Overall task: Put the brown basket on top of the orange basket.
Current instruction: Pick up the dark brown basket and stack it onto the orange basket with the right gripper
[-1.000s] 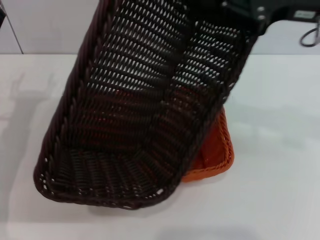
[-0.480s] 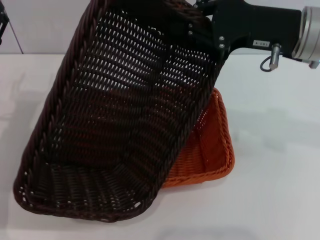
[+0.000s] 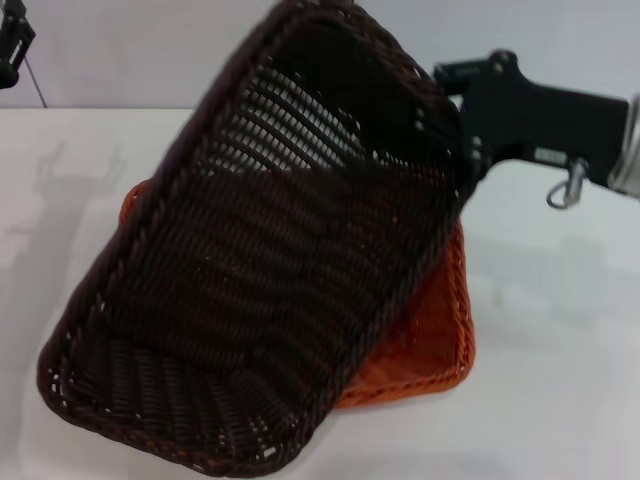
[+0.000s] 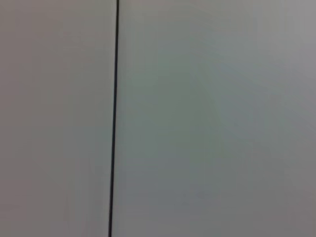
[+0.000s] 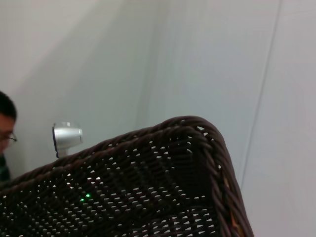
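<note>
The brown basket (image 3: 270, 270) hangs tilted over the orange basket, its far end raised and its near end low by the table's front. My right gripper (image 3: 452, 140) is shut on the brown basket's raised far rim, coming in from the right. The orange basket (image 3: 435, 350) lies on the white table underneath; only its right side and a left corner (image 3: 133, 200) show. In the right wrist view the brown basket's rim (image 5: 148, 182) fills the lower part. My left gripper (image 3: 12, 40) is parked at the far left, high up.
White table (image 3: 560, 330) with bare surface to the right and left of the baskets. A pale wall stands behind. In the right wrist view a person's head (image 5: 6, 126) and a silver fitting (image 5: 66, 137) show far off.
My right gripper has moved down with the brown basket. The basket has tipped flatter over the orange basket, whose left corner now shows.
</note>
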`<state>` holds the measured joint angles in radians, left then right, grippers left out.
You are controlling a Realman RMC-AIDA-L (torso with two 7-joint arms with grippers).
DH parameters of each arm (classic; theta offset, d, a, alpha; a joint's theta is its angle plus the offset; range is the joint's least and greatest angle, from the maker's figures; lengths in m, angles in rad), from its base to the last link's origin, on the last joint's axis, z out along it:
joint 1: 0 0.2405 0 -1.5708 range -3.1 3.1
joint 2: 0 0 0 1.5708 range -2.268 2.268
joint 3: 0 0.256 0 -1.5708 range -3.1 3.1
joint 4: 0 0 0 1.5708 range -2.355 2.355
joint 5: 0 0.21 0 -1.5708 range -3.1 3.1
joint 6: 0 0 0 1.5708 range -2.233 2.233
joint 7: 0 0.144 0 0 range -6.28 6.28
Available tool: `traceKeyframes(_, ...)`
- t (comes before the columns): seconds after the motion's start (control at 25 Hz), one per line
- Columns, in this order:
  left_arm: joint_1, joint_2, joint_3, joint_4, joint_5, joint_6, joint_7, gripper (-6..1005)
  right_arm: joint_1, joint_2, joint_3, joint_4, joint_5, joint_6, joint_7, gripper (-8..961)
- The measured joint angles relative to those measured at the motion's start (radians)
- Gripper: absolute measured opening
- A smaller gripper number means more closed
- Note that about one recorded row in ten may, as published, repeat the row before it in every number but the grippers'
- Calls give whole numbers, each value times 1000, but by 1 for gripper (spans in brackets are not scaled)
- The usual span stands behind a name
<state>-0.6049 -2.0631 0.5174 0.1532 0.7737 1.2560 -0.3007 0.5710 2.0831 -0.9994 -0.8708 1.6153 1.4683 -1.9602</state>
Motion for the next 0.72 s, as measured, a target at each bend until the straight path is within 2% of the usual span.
traceKeyframes(0.24, -12, 0, 26, 1, 0, -9, 0, 832, -100, -2, -5, 4, 75, 7, -29, 162)
traceKeyframes(0.52, -17, -2, 39, 2, -1, -10, 0, 832, -150, -2, 5, 5, 91, -11, -35, 162)
traceKeyframes(0.72, -18, -3, 47, 1, -1, -11, 0, 832, -158, -1, 11, 21, 93, -53, -40, 161)
